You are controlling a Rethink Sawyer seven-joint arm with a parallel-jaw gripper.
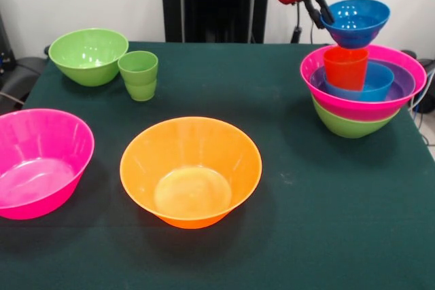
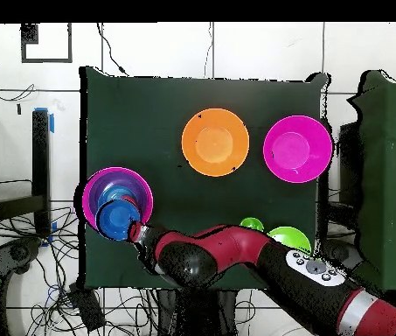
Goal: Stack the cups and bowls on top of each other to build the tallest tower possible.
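Above the tower (image 1: 363, 93) | pincer (image 1: 319, 10) clamped on blue bowl (image 1: 355, 22) | orange bowl (image 1: 191, 171) well apart

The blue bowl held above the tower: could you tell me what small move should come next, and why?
Probably shift it left in the front view, then lower it. The gripper holds the small blue bowl by its rim, tilted, just above the orange-red cup that stands in the tower. Levelling the bowl as it descends should let it seat on the cup.

Front camera low across the table (image 1: 319, 195), facing the robot's pedestal (image 1: 211, 1), close in, overhead camera high, looking straight down, robot base at bottom, both sharing the green tabletop (image 2: 157, 114).
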